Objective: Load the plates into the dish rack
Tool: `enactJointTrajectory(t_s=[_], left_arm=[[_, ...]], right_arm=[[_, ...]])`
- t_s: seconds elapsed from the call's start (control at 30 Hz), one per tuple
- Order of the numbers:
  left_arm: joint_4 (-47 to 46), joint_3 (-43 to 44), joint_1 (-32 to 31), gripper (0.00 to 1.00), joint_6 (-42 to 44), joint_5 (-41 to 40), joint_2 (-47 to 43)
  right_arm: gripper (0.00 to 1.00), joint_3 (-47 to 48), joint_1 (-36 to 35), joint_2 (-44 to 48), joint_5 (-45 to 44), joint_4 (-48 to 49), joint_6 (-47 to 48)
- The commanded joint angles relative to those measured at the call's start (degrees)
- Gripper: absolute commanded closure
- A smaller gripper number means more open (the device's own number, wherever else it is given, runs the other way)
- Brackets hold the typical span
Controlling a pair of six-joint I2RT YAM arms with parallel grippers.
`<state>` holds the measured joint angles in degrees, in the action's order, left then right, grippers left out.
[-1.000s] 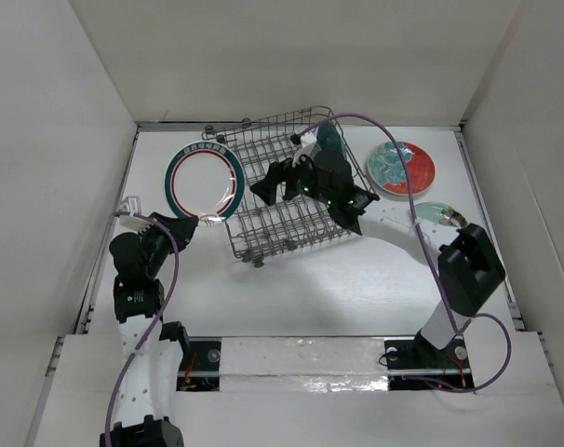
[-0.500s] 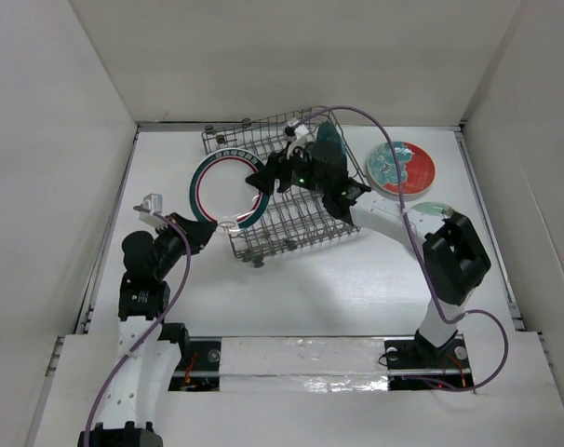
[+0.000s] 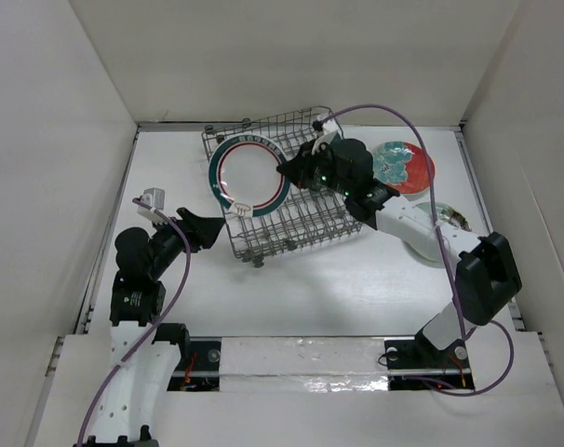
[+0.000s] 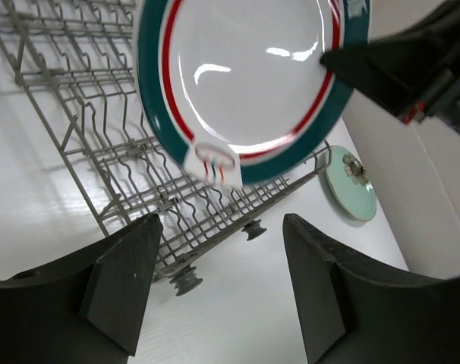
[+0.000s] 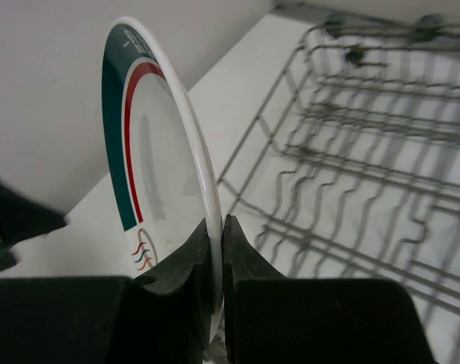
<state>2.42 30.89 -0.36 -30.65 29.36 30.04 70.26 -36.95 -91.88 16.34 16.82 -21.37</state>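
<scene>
White table [image 3: 356, 279], white walls [image 3: 291, 56] on three sides, and the handover had just gone through. A second earlier the left gripper [image 4: 221, 235] had been pinching the white plate [image 3: 249, 177], the one with the teal and red rim band, out to the left of the dish rack [image 3: 301, 219]. By this moment that gripper had let go, its jaws standing wide with nothing between them. The plate had travelled right and was held tilted, face up, over the left end of the rack. Whether its lower rim met the wires could not be told. The right gripper [image 5: 215, 231], gaping over the basket a second before, had clamped tight on the plate's right-hand rim, a finger on each face. The rack itself had barely budged, sitting skewed on the table as before.

The count: two arms, two grippers, one rack, and three plates on show. One was in the grip. The red-and-teal plate [image 3: 410, 168] lay flat on the table to the right of the rack, and the mint plate [image 4: 351, 186] lay nearer the right edge. The right arm [image 3: 403, 223] lay across both of those, hiding a slice of each, and its wrist covered the far right corner of the rack. A purple cable [image 3: 394, 126] looped above it.
</scene>
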Motion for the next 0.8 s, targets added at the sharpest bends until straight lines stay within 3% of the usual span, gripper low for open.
enactJointTrajectory(t_s=[0.0, 0.13, 0.3, 0.53, 0.77], left_arm=[[4.1, 3.9, -1.8, 0.37, 6.1, 1.0, -3.7], [5.2, 4.8, -3.0, 0.36, 7.6, 1.0, -5.0], [5.6, 5.2, -3.6, 0.37, 9.0, 1.0, -5.6], [7.9, 6.5, -4.8, 0.42, 9.2, 1.0, -6.7], [8.0, 6.5, -4.8, 0.44, 9.0, 1.0, -6.2]], right_arm=[[1.00, 8.7, 0.2, 5.2, -22.3, -8.2, 6.1], [1.00, 15.2, -2.1, 2.4, -39.4, -15.8, 11.9], [1.00, 26.2, -3.7, -8.0, -57.7, -24.6, 17.6], [1.00, 35.9, -4.7, -18.3, -66.0, -28.1, 22.8], [1.00, 39.0, -4.2, -24.4, -68.5, -28.9, 24.1]])
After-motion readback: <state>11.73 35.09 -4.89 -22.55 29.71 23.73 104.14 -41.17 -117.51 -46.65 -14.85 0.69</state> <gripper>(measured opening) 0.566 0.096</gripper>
